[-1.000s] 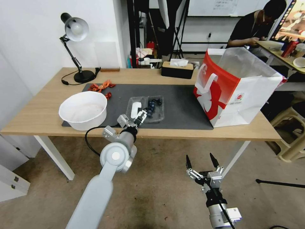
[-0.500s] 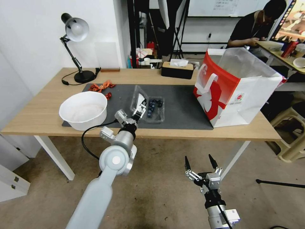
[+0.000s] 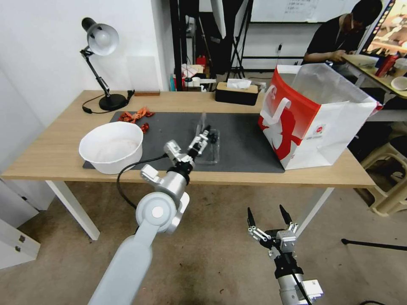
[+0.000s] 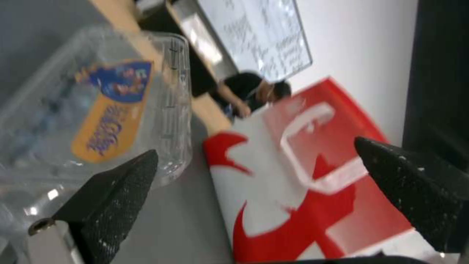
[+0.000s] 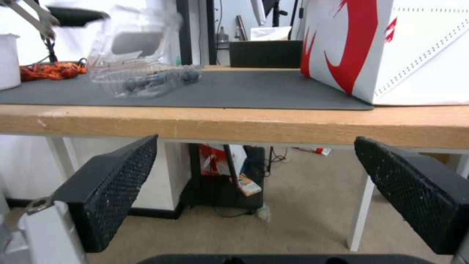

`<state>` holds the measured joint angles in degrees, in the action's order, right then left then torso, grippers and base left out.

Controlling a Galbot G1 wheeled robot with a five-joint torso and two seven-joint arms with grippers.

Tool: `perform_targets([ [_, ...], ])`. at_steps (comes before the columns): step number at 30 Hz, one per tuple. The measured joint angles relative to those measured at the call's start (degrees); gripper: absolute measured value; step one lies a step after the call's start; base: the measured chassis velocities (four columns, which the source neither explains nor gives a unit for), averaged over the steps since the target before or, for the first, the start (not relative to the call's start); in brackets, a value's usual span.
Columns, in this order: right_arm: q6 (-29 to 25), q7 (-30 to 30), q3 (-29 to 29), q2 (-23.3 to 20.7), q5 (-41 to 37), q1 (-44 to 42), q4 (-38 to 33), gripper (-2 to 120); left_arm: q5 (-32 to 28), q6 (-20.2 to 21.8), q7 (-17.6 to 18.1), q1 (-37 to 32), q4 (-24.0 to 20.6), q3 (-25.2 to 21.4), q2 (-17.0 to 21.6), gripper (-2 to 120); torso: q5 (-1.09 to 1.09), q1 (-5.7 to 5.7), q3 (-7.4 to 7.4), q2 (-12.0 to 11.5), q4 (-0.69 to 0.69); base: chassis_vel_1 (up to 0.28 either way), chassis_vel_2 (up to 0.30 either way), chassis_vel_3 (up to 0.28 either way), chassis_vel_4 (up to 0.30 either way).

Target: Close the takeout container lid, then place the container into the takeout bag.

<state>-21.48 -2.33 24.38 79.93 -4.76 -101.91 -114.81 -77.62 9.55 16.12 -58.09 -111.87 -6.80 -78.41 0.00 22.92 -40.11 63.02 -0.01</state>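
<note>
The takeout container (image 3: 210, 151) is a small clear clamshell with dark blueberries, lying on the grey mat (image 3: 246, 146). Its lid (image 3: 202, 122) stands roughly upright on its hinge. My left gripper (image 3: 202, 136) is open and sits against the lid from the bowl side. In the left wrist view the lid (image 4: 112, 110) with its label lies beside one finger (image 4: 117, 194), and the gripper (image 4: 254, 146) holds nothing. The red-and-white takeout bag (image 3: 313, 118) stands open at the table's right. My right gripper (image 3: 267, 218) hangs open below the table's front edge, facing the container (image 5: 146, 79) and the bag (image 5: 391, 47).
A big white bowl (image 3: 111, 146) sits at the mat's left end. Behind it are orange wrappers (image 3: 136, 115) and a desk lamp (image 3: 101, 63). A black tissue box (image 3: 236, 93) stands at the back. Bare mat lies between container and bag.
The lid has swung up from lying flat beside the berries to about upright. My left gripper moved right and forward with it. The right arm stayed where it was.
</note>
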Motion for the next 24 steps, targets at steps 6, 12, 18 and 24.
perform_targets([
  [6, 0.01, 0.17, 0.14, -0.1, -0.23, 0.0, -0.18, 100, -0.67, 3.36, 3.93, 1.82, 1.14, 1.85, 0.2, 100, 0.0, 0.0, 0.0, 0.0, 0.0, 0.0, 0.0, 0.0, 0.0],
  [12, 0.12, 0.96, 0.12, -0.19, -0.95, 0.04, -0.67, 100, -0.72, 4.65, 6.46, 2.97, 2.36, 2.47, 0.62, 95, 0.0, 0.0, 0.0, 0.0, 0.01, 0.0, 0.0, 0.0, 0.0],
  [18, 0.61, 3.06, 0.15, -0.79, -4.16, 0.27, -2.01, 100, 0.17, 4.81, 10.12, 4.1, 3.59, 3.36, 0.44, 83, 0.0, 0.0, 0.0, 0.0, 0.01, 0.0, 0.0, 0.0, 0.0],
  [24, 2.39, 6.51, 0.85, -2.57, -10.83, 1.56, -4.0, 100, 1.02, 4.29, 12.24, 4.42, 4.04, 3.54, 0.3, 58, 0.0, 0.0, 0.0, 0.0, 0.0, 0.0, 0.0, 0.0, 0.0],
])
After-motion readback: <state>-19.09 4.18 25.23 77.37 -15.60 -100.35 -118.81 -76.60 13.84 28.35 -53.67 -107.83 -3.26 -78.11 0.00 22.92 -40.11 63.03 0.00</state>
